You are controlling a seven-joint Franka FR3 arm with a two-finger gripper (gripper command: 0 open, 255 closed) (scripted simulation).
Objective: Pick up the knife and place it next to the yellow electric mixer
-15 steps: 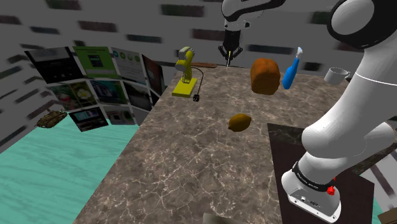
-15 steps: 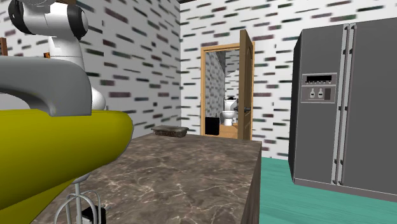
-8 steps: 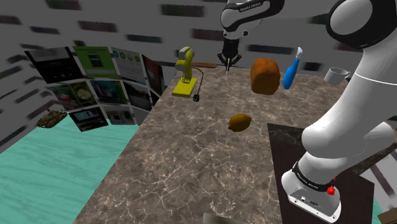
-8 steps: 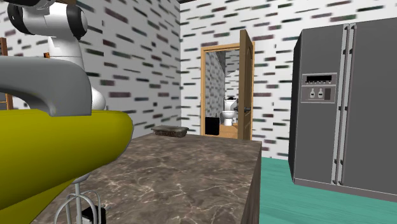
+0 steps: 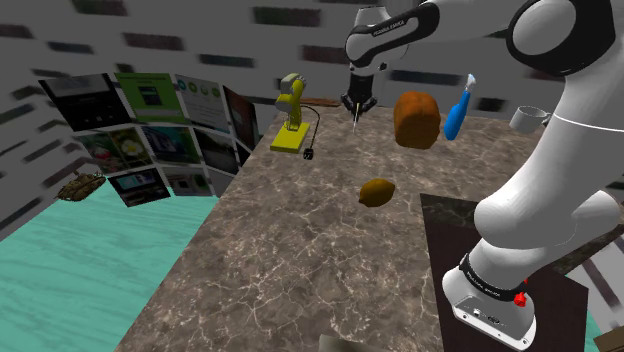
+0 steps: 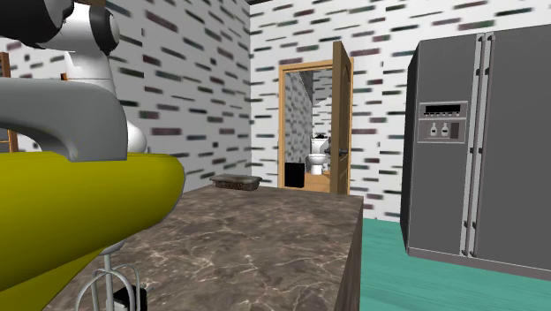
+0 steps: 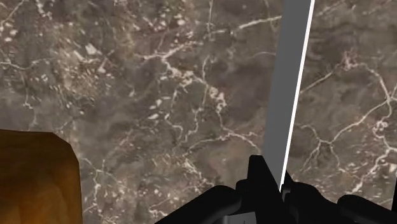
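We see a dark brown marbled worktop (image 5: 300, 260) with the white robot arm (image 5: 560, 150) reaching over its far end. The yellow electric stand mixer (image 5: 292, 112) sits near the far corner. A brown bread loaf (image 5: 416, 120) stands well apart from it, toward the shoulder view's right. Between the two, above the worktop, hangs the black gripper (image 5: 356, 104). Its fingers (image 7: 257, 183) pinch a flat grey knife (image 7: 285, 95), blade pointing down at the stone. We think the tip is clear of the surface, though the shoulder view leaves that uncertain.
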